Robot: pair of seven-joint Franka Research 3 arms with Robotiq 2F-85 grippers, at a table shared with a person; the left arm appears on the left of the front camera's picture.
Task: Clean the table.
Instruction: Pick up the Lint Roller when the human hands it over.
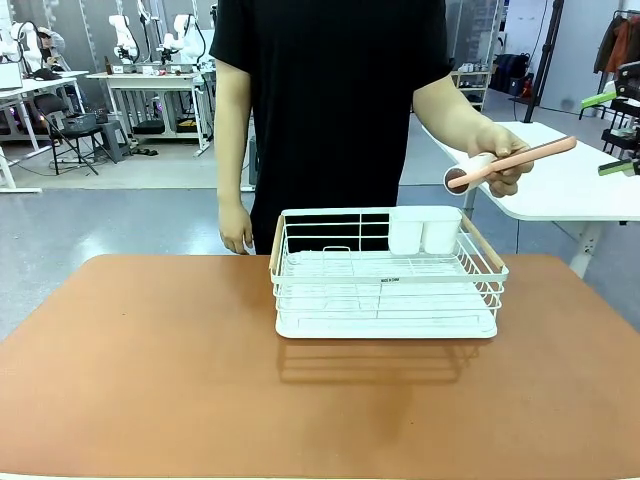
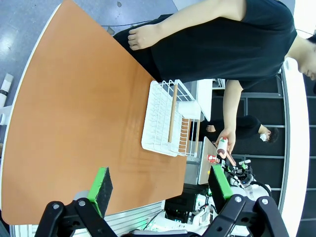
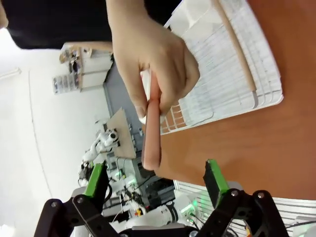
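Observation:
The terracotta table [image 1: 150, 380] carries a white wire rack [image 1: 385, 295] near its far middle. A person behind it holds out a pink-handled roller [image 1: 510, 163] with a white head, gripped in one hand [image 1: 503, 142], the handle pointing at my right gripper [image 1: 608, 133] at the picture's right edge. In the right wrist view the handle [image 3: 152, 133] ends just ahead of the open right gripper [image 3: 153, 178], apart from both fingers. My left gripper [image 2: 160, 183] hangs open and empty, high over the table [image 2: 74, 123], far from the rack [image 2: 168, 118].
Two white cups [image 1: 423, 230] stand in the rack's back right corner. The person's other hand [image 1: 237, 230] hangs at the table's far edge. A white-topped table [image 1: 570, 190] stands behind on the right.

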